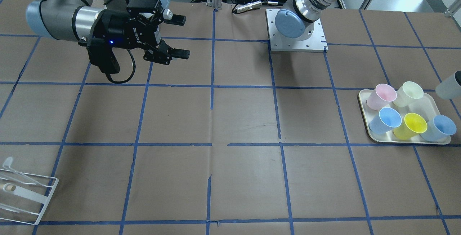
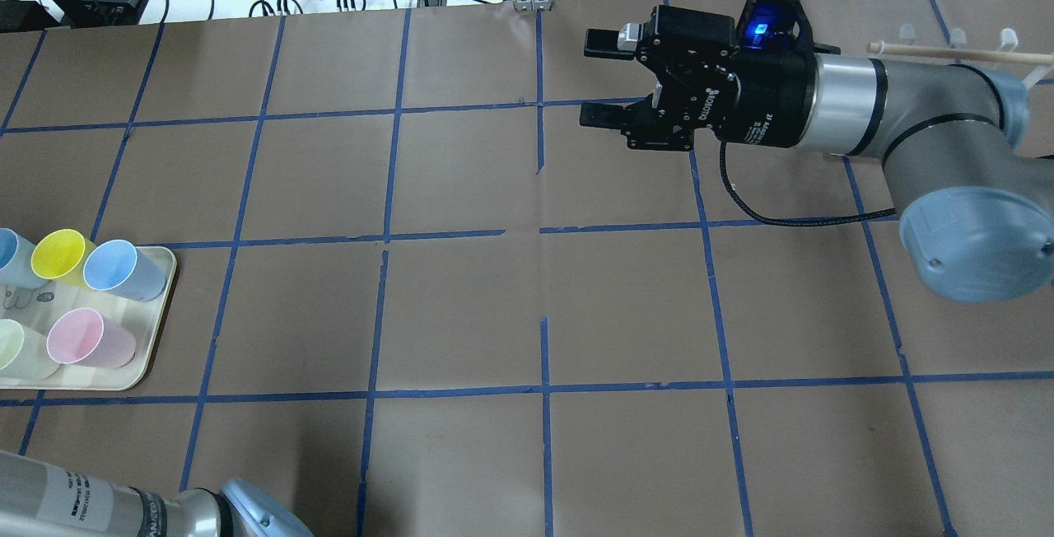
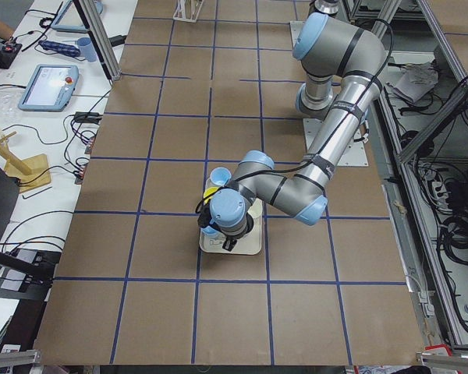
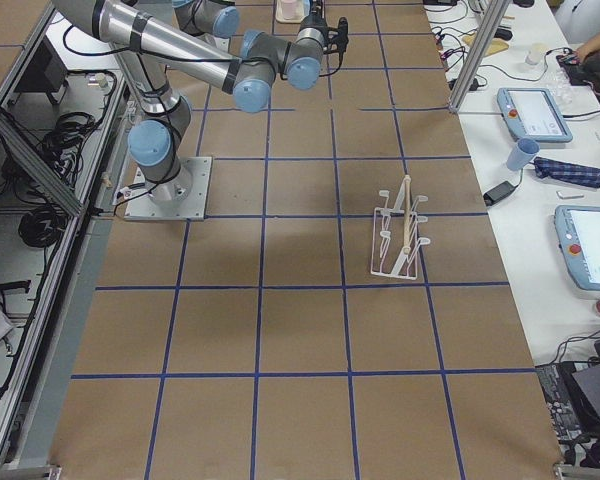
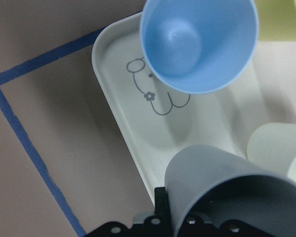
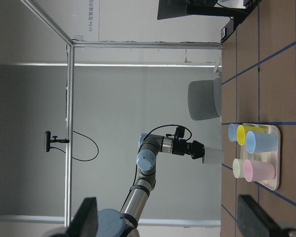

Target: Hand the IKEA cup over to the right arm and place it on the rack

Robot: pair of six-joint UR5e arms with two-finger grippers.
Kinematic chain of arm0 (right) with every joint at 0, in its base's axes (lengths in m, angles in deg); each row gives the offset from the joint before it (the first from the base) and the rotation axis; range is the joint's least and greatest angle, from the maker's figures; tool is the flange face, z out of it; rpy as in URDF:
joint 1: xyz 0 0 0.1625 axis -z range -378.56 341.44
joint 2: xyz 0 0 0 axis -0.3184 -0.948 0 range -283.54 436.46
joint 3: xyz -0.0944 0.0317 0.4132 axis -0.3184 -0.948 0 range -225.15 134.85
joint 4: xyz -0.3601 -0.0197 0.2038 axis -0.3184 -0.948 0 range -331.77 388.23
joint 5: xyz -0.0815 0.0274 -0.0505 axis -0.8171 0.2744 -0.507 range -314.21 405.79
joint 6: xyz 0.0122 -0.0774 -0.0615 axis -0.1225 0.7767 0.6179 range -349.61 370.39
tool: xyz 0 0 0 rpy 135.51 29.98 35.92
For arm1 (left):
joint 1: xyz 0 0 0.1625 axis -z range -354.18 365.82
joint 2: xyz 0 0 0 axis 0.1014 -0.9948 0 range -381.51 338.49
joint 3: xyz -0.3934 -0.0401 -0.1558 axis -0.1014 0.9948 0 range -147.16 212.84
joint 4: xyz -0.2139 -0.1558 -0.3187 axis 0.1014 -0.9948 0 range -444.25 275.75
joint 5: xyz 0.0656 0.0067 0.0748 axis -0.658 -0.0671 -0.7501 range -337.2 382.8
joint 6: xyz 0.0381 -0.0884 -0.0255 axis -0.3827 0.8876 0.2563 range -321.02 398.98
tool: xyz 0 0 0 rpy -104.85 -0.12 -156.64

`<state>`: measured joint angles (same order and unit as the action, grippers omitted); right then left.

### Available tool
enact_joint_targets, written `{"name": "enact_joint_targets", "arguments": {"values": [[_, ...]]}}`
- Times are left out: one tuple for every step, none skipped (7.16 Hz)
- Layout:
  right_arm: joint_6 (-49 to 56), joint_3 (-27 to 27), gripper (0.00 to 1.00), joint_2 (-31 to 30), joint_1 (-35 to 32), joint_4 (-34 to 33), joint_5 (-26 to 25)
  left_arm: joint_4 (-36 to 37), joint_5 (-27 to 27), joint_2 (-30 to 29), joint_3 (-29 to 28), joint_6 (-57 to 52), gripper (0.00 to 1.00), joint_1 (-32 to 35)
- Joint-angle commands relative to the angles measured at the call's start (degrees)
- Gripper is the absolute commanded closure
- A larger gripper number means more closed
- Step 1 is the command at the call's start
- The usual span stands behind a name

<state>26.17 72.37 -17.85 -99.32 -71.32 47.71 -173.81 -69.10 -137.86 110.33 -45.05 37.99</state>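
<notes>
IKEA cup is in the left gripper, which pinches it at the rim. The cup's mouth is at the fingers and its bottom sticks out away from them. We see it hang over the edge of the tray, just below that gripper and apart from the coloured cups that sit there.

The right gripper holds nothing and its fingers are spread wide. The cup lies straight ahead of those spread fingers, but well apart from them, across the table. So the left gripper is the near one and the right gripper is the far one.

We think the hand-over is only starting. The cup has to come toward the middle. Its free bottom end should go between the right fingers, since the left fingers take up the rim.

The rack stands off to the side of the right gripper, away from the cup, so we judge the right arm can reach it after the swap
</notes>
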Motion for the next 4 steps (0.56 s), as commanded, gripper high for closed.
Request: {"name": "enact_joint_targets", "arguments": {"values": [[-0.2, 0.3, 0.00, 0.1, 0.0, -0.2, 1.1, -13.8, 3.2, 3.1, -4.8, -0.1, 1.00, 5.0], [-0.2, 0.5, 0.00, 0.0, 0.0, -0.3, 1.1, -20.9, 6.9, 5.0, -5.5, 0.7, 1.00, 7.2], [-0.5, 0.5, 0.00, 0.0, -0.1, -0.2, 1.1, -26.5, 13.4, 6.2, -5.4, 1.2, 1.00, 8.4], [-0.7, 0.6, 0.00, 0.2, -0.1, -0.3, 0.9, -31.3, 18.6, 7.0, -4.8, 2.4, 1.00, 9.2]]}}
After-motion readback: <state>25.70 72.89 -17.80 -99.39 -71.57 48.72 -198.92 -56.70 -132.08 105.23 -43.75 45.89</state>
